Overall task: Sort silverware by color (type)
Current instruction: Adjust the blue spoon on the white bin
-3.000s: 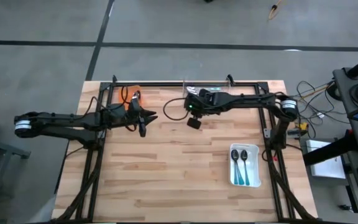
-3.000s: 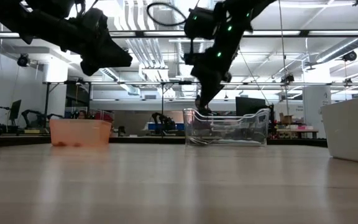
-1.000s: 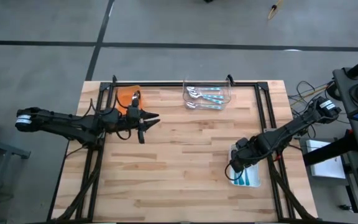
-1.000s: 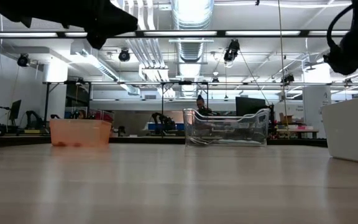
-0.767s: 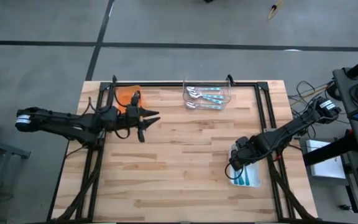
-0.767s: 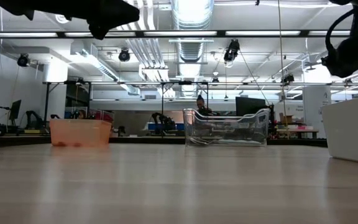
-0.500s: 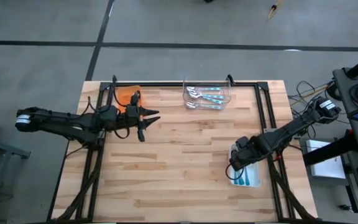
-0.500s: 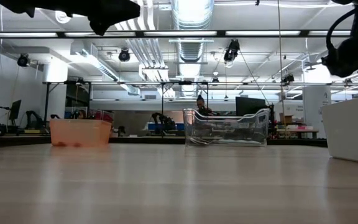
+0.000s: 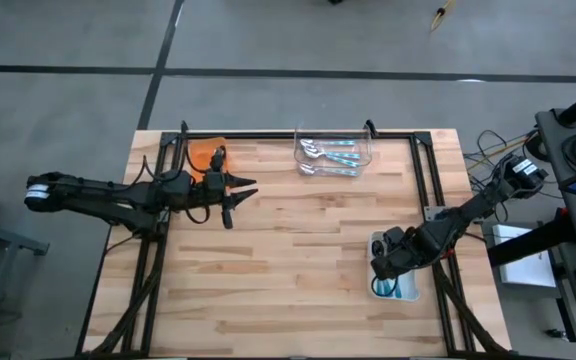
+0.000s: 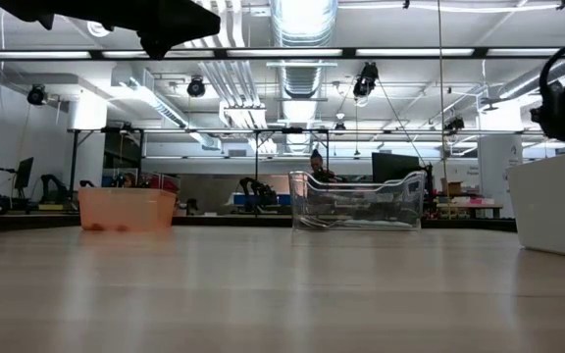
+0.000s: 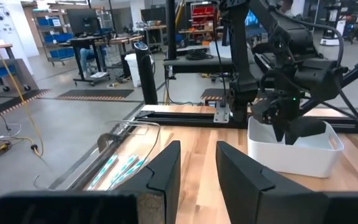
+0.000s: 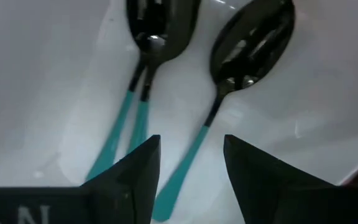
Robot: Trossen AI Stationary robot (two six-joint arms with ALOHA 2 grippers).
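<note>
Teal-handled spoons (image 12: 253, 37) lie flat on the floor of the white tray (image 9: 411, 290) near the table's right edge. Two of them are stacked (image 12: 160, 25). My right gripper (image 12: 191, 146) hangs open just above them, pointing down. The single spoon's handle end (image 12: 176, 180) shows between its fingers, untouched. More spoons (image 9: 330, 152) lie in the clear tray (image 10: 356, 201) at the far edge. My left gripper (image 9: 243, 203) waits level and open with nothing in it (image 11: 197, 162), beside the orange tray (image 9: 203, 155).
Black frame rails (image 9: 423, 190) run along the table's far, left and right sides. A wide stretch of bare wood (image 9: 298, 250) lies between the trays. The room beyond the table holds shelves, desks and other machines.
My right gripper has moved across the table from above the clear tray and sunk lower, over the white tray. The trays have not moved.
</note>
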